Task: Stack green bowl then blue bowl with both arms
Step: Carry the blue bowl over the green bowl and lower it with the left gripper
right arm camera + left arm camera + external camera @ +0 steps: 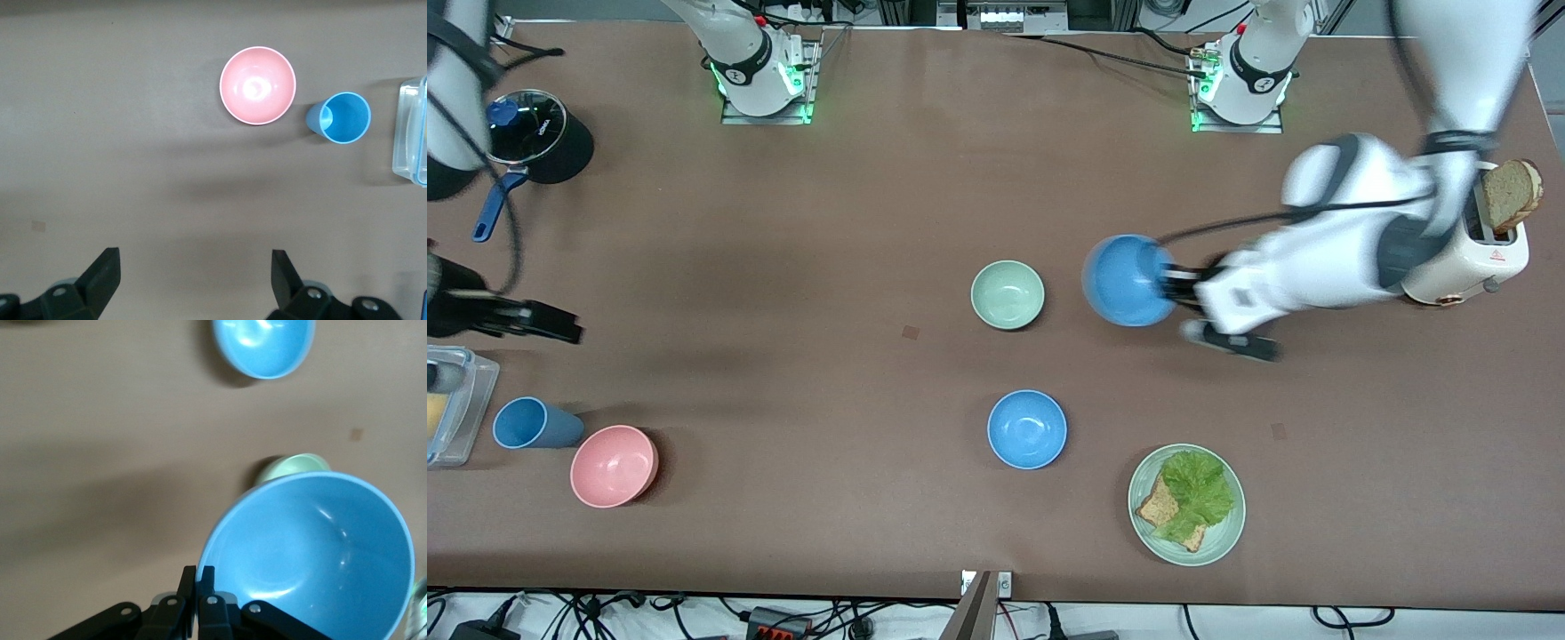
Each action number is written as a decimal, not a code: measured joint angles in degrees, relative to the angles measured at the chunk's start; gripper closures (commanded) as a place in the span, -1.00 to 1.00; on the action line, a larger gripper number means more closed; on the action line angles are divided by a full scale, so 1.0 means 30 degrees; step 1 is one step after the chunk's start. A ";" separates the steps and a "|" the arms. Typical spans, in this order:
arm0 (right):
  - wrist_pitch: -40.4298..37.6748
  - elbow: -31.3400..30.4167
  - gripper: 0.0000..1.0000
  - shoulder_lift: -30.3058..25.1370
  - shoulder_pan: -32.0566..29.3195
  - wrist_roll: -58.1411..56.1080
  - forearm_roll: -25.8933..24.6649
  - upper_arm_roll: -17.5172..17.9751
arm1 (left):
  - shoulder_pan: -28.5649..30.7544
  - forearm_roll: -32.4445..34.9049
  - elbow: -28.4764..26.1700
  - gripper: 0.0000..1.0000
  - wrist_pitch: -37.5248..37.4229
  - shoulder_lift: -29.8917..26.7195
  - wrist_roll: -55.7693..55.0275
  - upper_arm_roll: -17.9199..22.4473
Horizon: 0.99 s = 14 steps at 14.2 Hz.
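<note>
Placement is the step in hand, it is judged: a blue bowl [1129, 280] is carried tilted in the air by the left gripper [1181, 286], whose jaws are clamped together on its rim, as is seen in the left wrist view. The green bowl [1008, 294] rests upright on the desk [783, 222], just beside the carried one, toward the right arm's end. The carried bowl should be levelled and centred over the green bowl's mouth before it is lowered, and the rim released only once it is seated. A second blue bowl [1027, 429] lies nearer the front camera. The right gripper [538, 322] waits over the desk's end near the pink bowl [614, 466] and blue cup [532, 424], its jaws held apart.
</note>
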 measured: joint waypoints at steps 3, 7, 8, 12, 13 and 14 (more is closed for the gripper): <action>-0.0051 -0.1409 -1.00 -0.1365 -0.0014 -0.0871 0.0257 -0.0481 | -0.3148 0.1004 -0.0708 0.99 0.3424 0.1500 -0.2728 0.0052; -0.0035 -0.3475 -1.00 -0.3092 -0.0012 -0.1287 0.0160 -0.0549 | -0.4574 0.4144 -0.0741 0.99 0.4459 0.2826 -0.3898 0.0534; 0.0135 -0.4044 -1.00 -0.3457 -0.0012 -0.1297 0.0139 -0.0575 | -0.4821 0.4971 -0.0729 0.99 0.4555 0.3030 -0.3946 0.0654; 0.2243 -0.7668 -1.00 -0.5559 -0.0003 -0.1381 0.0114 -0.0589 | -0.5186 0.6468 -0.0680 0.99 0.5729 0.3893 -0.3942 0.0745; 0.2544 -0.8499 -1.00 -0.6082 -0.0003 -0.1384 0.0114 -0.0589 | -0.5283 0.6653 -0.0670 0.99 0.5896 0.4037 -0.3942 0.0756; 0.2629 -0.9082 -1.00 -0.6472 -0.0003 -0.1385 0.0114 -0.0589 | -0.5367 0.6951 -0.0659 0.99 0.6016 0.4150 -0.3942 0.0768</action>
